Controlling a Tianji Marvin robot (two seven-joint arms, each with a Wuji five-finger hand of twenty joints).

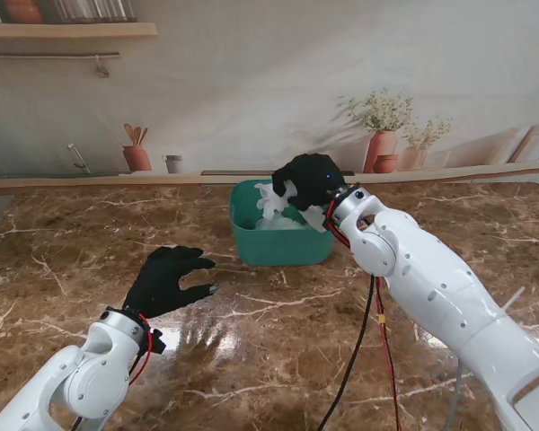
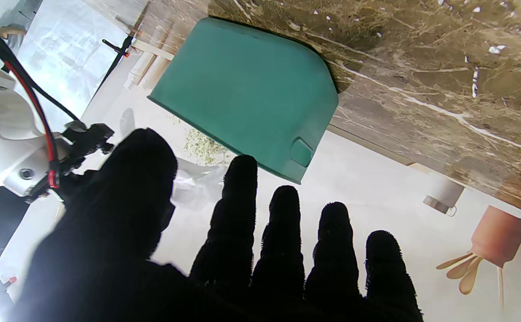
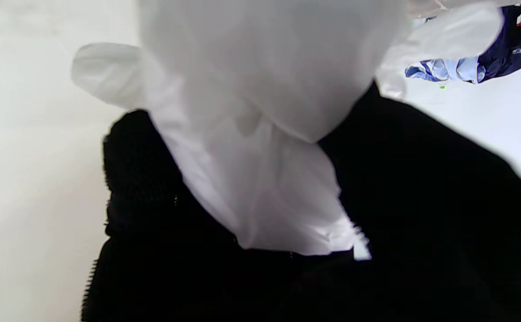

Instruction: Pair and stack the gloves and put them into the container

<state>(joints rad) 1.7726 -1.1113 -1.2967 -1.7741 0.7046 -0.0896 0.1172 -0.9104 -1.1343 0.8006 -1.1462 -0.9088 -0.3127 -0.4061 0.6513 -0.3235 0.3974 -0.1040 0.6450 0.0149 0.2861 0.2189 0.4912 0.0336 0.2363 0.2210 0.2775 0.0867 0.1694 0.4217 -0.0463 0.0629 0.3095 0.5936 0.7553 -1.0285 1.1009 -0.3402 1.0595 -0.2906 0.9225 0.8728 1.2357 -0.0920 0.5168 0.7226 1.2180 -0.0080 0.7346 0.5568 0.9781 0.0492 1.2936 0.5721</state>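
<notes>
The right hand (image 1: 310, 180), in its black covering, is clenched around a bunch of white gloves (image 1: 277, 199) and holds them over the open top of the green container (image 1: 278, 244). From the stand's view the white material hangs from the fingers down toward the inside of the bin, and more pale material lies within it; whether the hanging part touches what is in the bin cannot be told. In the right wrist view the gloves (image 3: 260, 134) fill most of the picture, thin and translucent, pinched between the dark fingers (image 3: 139, 179). How many gloves are in the bunch cannot be made out.

The left hand (image 1: 166, 280) is on the robot's left, nearer to me than the container and apart from it, with its fingers spread and nothing in them; it hovers well above the brown marbled table (image 1: 278, 359). Its wrist view shows the five dark fingers (image 2: 238, 214) fanned out, with the container's outer wall (image 2: 247, 94) beyond them and a small raised tab near one corner.

Black and red cables (image 1: 364, 350) run along the table beside the right arm. Along the far edge a printed backdrop shows plant pots (image 1: 382, 148) and a jar of utensils (image 1: 136, 153). No brand, label or readable writing shows on the container, gloves or arms.
</notes>
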